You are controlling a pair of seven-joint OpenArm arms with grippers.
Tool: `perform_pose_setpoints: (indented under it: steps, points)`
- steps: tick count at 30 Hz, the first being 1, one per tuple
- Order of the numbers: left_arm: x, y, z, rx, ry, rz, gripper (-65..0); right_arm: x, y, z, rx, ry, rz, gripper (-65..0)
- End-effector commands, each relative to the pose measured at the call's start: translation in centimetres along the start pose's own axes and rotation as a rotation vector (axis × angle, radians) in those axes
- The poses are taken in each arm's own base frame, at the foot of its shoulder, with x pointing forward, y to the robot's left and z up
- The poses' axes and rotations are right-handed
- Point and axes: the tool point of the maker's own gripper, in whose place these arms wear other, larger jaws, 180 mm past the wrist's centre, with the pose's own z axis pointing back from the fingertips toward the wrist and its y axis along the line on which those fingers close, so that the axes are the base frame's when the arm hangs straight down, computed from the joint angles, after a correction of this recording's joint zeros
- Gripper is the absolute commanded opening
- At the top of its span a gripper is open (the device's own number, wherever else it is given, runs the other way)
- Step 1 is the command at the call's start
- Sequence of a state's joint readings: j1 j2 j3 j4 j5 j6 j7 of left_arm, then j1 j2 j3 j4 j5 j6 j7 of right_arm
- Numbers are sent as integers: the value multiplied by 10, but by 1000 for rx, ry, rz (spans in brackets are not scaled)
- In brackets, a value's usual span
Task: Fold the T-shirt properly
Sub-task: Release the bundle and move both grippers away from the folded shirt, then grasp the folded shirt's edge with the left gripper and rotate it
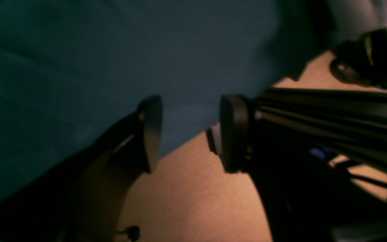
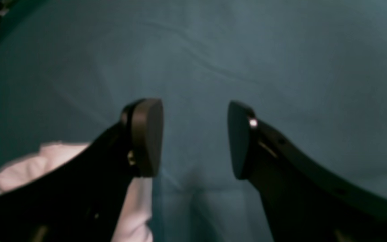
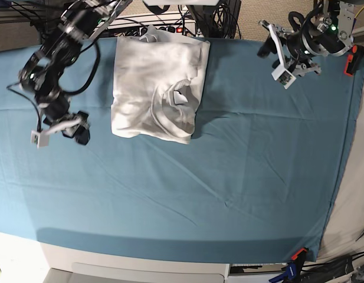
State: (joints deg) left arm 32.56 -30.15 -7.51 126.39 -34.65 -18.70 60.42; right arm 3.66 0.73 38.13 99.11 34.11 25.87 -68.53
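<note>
The white T-shirt lies on the teal table cloth at the far middle, partly folded into a rough rectangle with the collar showing near its right side. My right gripper is open and empty, left of the shirt and apart from it. In the right wrist view it hangs over bare cloth, with a corner of the shirt at lower left. My left gripper is open and empty at the far right. In the left wrist view it is over the cloth's edge.
Cables and a power strip lie behind the table's far edge. An orange clamp holds the cloth at the right edge, another at the front right corner. The cloth's edge lies below the left gripper, with beige floor beyond it.
</note>
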Motion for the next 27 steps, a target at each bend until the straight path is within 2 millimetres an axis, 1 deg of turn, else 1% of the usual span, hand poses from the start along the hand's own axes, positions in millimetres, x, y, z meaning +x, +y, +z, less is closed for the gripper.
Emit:
perform_pose_setpoints:
  steps: [1,3,6,10,12,15,23,27]
  points:
    - [5,-4,4,-15,-27,0,-361,15,4,-4,39,-37,-6,-340]
    - [6,-12,2,-43,-39,25,-361,12,2,-16,85,4,-55,-340]
    - [12,-20,-1,-64,-75,62,-361,4,7,-30,173,55,-97,-341]
    - [20,-33,-5,-107,-121,121,-361,-4,16,-39,265,87,-146,-341]
    - [21,-40,-10,-135,-138,161,-361,-6,20,-39,293,90,-152,-341]
    - [24,-53,-17,-175,-153,205,-361,-6,20,-39,296,89,-154,-341]
    - [46,-112,-30,-324,-201,222,-362,-6,20,-38,298,87,-155,-341]
    - [56,-131,-34,-354,-223,219,-362,-6,21,-39,298,87,-154,-341]
